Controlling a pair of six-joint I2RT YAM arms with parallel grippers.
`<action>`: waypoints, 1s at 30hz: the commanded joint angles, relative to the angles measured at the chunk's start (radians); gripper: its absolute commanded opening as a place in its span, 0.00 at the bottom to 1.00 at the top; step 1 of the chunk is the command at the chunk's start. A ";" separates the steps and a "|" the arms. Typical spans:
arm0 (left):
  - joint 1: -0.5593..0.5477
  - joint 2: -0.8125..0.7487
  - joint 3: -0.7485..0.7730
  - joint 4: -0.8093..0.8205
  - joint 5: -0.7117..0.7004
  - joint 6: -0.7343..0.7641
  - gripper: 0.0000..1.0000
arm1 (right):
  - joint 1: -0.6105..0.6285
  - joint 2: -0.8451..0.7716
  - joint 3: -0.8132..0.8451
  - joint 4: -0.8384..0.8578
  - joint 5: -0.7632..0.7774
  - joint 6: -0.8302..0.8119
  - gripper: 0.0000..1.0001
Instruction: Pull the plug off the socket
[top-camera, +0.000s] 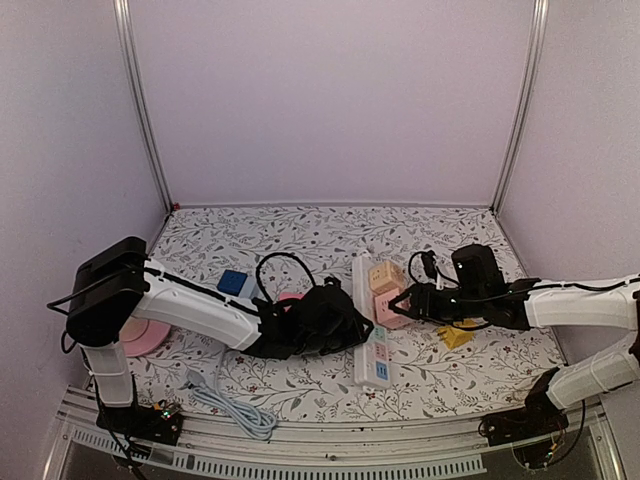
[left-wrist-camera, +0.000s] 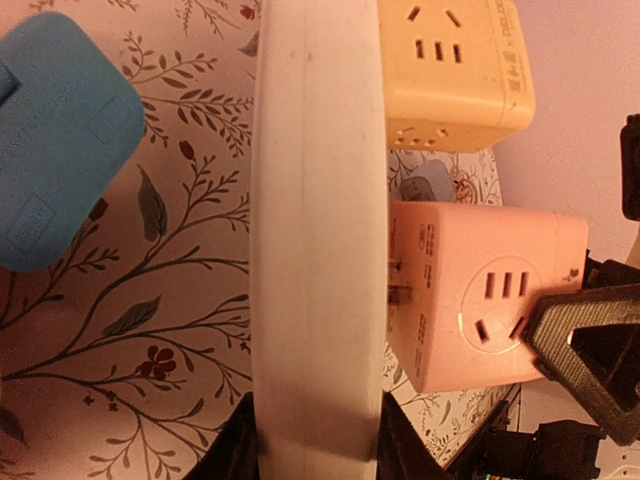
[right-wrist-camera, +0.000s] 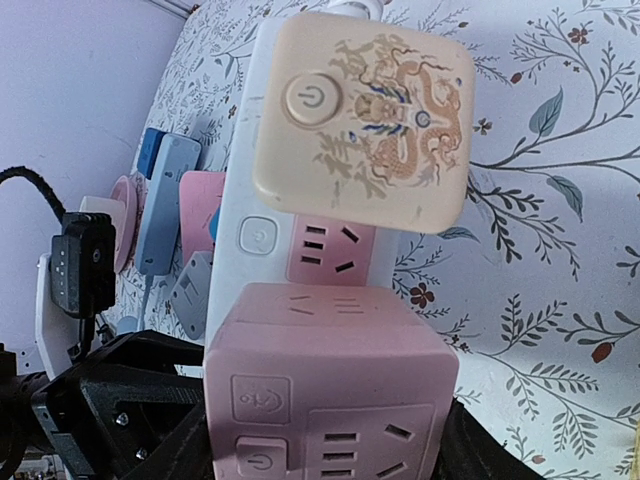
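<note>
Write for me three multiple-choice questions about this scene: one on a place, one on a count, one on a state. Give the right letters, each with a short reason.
1. On the white strip, where does the pink cube sit against the cream cube?
A nearer the arms' bases; B farther from them; C on top of it.
2. How many cubes sit on the strip?
A one; B two; C four.
3. The pink cube's pins are:
A fully hidden; B partly out; C free of the strip.

1 A: the top view shows it closer to the bases.
2 B: one pink, one cream.
3 B: the left wrist view shows bare pins bridging a gap.
</note>
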 joint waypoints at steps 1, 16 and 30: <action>0.043 0.009 -0.032 -0.178 -0.133 0.003 0.00 | -0.037 -0.052 -0.025 0.047 -0.029 -0.065 0.08; 0.042 0.024 -0.024 -0.178 -0.127 -0.002 0.00 | 0.100 -0.031 0.098 -0.128 0.174 -0.128 0.08; 0.043 0.017 -0.039 -0.155 -0.114 0.007 0.00 | -0.081 -0.041 -0.131 0.087 -0.082 -0.092 0.08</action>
